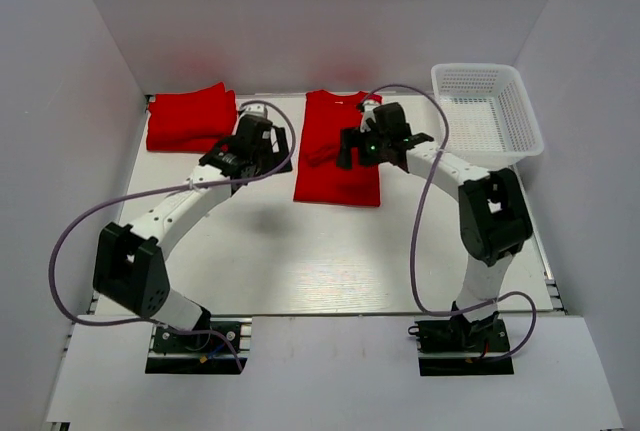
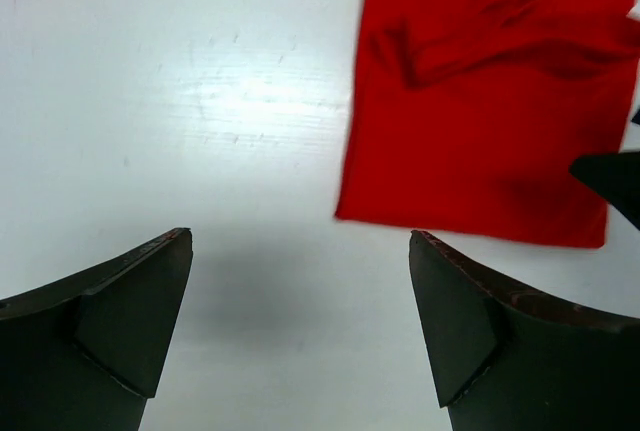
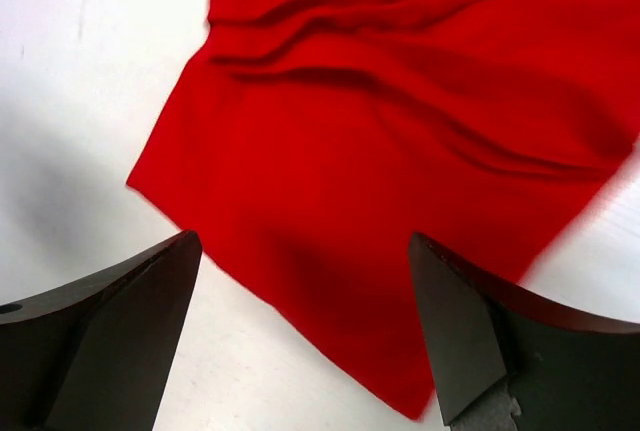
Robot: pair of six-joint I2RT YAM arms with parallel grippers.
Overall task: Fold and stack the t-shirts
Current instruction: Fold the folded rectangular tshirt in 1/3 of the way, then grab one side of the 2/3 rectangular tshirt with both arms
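A red t-shirt (image 1: 335,156) lies flat in the middle back of the table, its sides folded in to a long strip. It also shows in the left wrist view (image 2: 480,91) and the right wrist view (image 3: 400,141). A folded red t-shirt (image 1: 190,119) sits at the back left. My left gripper (image 1: 268,143) is open and empty over bare table, just left of the strip (image 2: 300,241). My right gripper (image 1: 362,146) is open and empty above the strip's right half (image 3: 305,251).
A white mesh basket (image 1: 488,111) stands at the back right. White walls enclose the table on the left, back and right. Purple cables loop from both arms over the table.
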